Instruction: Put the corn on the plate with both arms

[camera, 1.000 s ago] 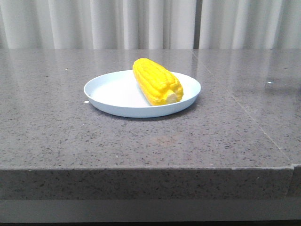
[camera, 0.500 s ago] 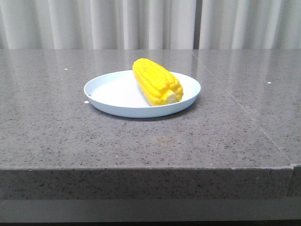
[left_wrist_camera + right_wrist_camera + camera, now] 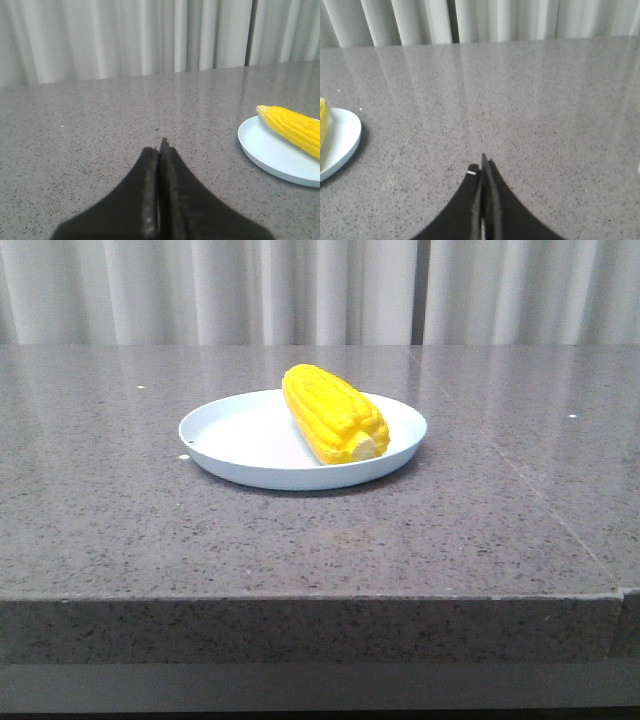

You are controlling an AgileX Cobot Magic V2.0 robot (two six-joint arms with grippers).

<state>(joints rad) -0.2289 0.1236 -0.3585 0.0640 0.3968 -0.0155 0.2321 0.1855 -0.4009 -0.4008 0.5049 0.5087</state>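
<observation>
The corn (image 3: 335,413) lies on the plate (image 3: 240,440), resting on its right half with the pale stub end toward the camera and the tip pointing away. The plate sits on the grey speckled worktop (image 3: 300,540), with pale curtains (image 3: 300,290) behind.

Neither gripper shows in the front view. The left gripper (image 3: 161,150) is pressed together, its black fingers (image 3: 147,200) touching along their length and holding nothing; it hangs high over bare worktop, and the plate with the corn lies ahead of it and off to its right, well apart. The right gripper (image 3: 482,167) is likewise closed tight and empty above the worktop, with the plate's edge (image 3: 345,135) ahead and off to its left, well apart.
</observation>
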